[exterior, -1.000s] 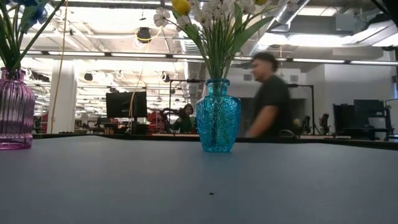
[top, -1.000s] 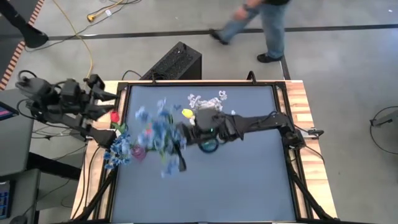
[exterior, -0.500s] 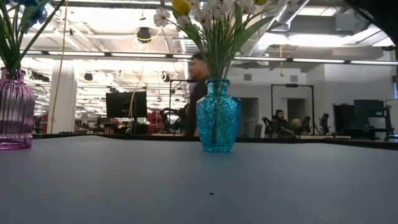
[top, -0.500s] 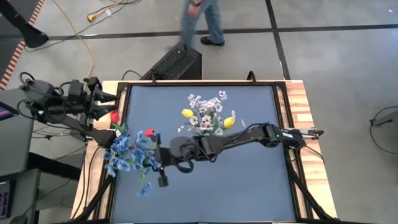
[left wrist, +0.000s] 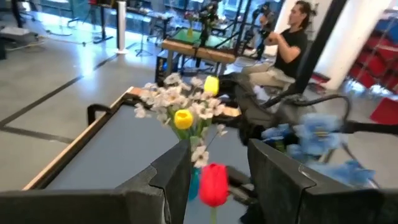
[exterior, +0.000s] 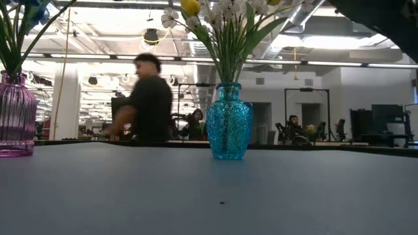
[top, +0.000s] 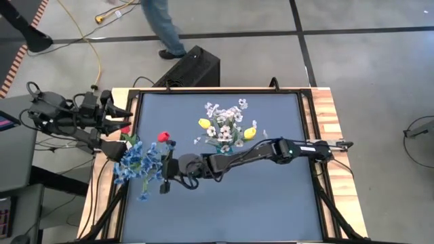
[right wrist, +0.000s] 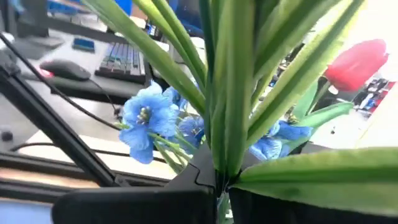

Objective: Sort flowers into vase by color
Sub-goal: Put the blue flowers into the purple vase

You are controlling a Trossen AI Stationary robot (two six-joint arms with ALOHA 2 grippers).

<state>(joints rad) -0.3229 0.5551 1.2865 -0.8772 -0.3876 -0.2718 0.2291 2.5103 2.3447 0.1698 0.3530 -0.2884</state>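
R tool [top: 165, 177] clamped on green stems [right wrist: 225, 93] of blue flowers [top: 139, 163] w/ a red tulip [top: 163, 137], over counter [top: 271, 210] left side. Teal vase [exterior: 229, 121] w/ white sprays [top: 222, 120] + yellow tulips [top: 204, 123] sits behind its arm. L tool [left wrist: 214, 180] off counter edge, fingers apart, red tulip [left wrist: 214, 184] beyond them.

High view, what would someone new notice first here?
The right arm stretched across the table, its gripper shut on a flower stem at the pink vase full of blue flowers and a red tulip on the left side. Mid-table stands the teal vase with white flowers and yellow tulips.
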